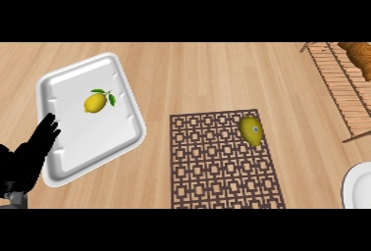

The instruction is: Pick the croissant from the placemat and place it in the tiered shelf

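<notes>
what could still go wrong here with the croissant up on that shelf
The croissant lies at the wire shelf's top right, partly cut off by the view's edge, so how steadily it sits cannot be checked; it might roll between the bars. A mango lies on the placemat and a lemon on the white tray. The left hand rests open beside the tray and could nudge it.

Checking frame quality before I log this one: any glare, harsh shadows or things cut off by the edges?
Head view: even, soft light, no glare on the white tray; only faint shadows beside the tray and the lemon; the croissant, shelf and plate are cropped at the right edge, the left hand at lower left.
</notes>
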`<state>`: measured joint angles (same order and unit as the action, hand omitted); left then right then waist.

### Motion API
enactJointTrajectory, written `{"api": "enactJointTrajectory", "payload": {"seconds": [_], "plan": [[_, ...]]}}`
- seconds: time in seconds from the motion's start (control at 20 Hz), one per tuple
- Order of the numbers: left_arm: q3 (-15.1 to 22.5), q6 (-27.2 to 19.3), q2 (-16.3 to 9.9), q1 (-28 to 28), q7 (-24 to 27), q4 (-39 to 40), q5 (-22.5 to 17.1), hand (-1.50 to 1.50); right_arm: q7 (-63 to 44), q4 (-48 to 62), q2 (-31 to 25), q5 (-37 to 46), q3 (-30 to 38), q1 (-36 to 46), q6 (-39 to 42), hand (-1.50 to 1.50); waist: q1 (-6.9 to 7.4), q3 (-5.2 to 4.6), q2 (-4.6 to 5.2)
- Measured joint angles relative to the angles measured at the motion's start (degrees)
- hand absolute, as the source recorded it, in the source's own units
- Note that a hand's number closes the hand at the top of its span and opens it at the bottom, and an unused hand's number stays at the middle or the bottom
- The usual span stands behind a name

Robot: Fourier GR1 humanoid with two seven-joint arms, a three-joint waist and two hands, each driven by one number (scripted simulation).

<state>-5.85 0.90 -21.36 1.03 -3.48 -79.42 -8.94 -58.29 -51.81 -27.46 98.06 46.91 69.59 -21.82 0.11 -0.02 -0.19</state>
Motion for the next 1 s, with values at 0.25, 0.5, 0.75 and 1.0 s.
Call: {"api": "enactJointTrajectory", "payload": {"seconds": [0.25,0.5,0.75,1.0], "plan": [[-0.4,-0.12,0.33,0.02,-0.76,-0.23,-0.14,0.0,-0.4,-11.87,3.2,-0.37,-2.47,0.02,0.5,-1.5,-0.63,-0.04,-0.34],[-0.77,-0.04,0.36,1.5,-0.71,-0.82,-0.13,0.0,-3.45,-27.21,8.05,4.99,-6.37,0.27,7.47,-1.5,-1.54,-0.12,-0.97],[-1.29,-0.37,0.38,2.32,-0.69,-0.51,-0.02,0.0,-4.73,-41.91,13.38,11.44,-9.51,1.27,18.59,-1.5,-2.64,-0.19,-1.67],[-1.9,-0.05,-0.25,3.1,-0.78,-0.61,-0.14,0.0,-3.47,-55.26,19.36,18.53,-13.67,3.42,31.0,-1.5,-3.17,-0.25,-2.2]]}}
